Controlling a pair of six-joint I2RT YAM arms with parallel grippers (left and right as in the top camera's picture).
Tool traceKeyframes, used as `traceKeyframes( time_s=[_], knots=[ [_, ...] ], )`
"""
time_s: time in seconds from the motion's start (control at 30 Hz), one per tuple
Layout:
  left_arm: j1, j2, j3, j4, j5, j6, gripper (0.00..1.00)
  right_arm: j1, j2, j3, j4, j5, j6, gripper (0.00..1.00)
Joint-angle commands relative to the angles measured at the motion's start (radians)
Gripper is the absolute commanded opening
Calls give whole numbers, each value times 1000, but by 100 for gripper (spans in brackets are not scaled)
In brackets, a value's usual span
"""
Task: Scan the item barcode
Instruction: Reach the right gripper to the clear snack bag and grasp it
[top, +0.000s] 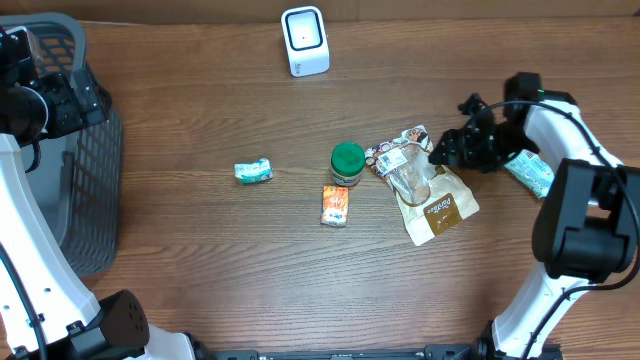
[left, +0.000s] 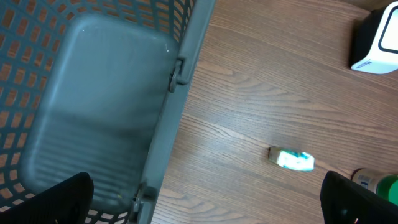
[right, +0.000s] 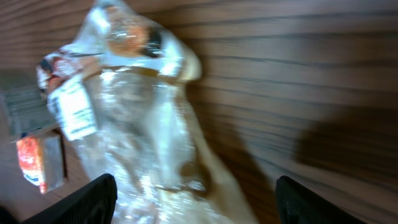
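Right wrist view, and we're right on top of it: the right gripper (right: 198, 202) has its dark fingers (right: 93, 199) spread wide at the bottom corners with nothing pinched. The crinkly clear snack bag (right: 143, 124), likely the item to scan, lies on the table between and just ahead of them. Its white label (right: 74, 112) faces up, too blurred to read.

Here's the danger, folks: that film looks loose and slick. A close here could catch only a fold, and the bag might sag, slip, or swing its label away from the reader.

Pull out to the overhead. It hides those fingertips under the wrist, but only there do we see the route: a green-lidded jar (top: 347, 163) just beside the bag, an orange packet (top: 336, 205) near, and the white scanner (top: 305, 40) well apart at the far edge.

Far left, the left gripper (left: 205, 202) hangs wide open and empty above the grey basket (left: 93, 124).
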Motion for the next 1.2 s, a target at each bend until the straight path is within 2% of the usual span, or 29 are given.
traceKeyframes(
  time_s=[0.0,0.13,0.53,0.7,0.8,0.9,1.17],
  knots=[
    [-2,5,3,1,3,19,100,-53,16,-13,3,-40,-24,84],
    [-2,5,3,1,3,19,99,-71,19,-54,6,-100,-84,88],
    [-2,5,3,1,3,19,99,11,21,-213,90,-145,-94,89],
    [-2,5,3,1,3,19,99,73,22,-304,204,-142,-13,88],
    [-2,5,3,1,3,19,100,107,23,-359,314,-141,120,78],
    [-2,5,3,1,3,19,100,132,23,-406,412,-139,209,57],
    [-2,5,3,1,3,19,100,169,23,-526,637,-122,360,43]
  ],
)
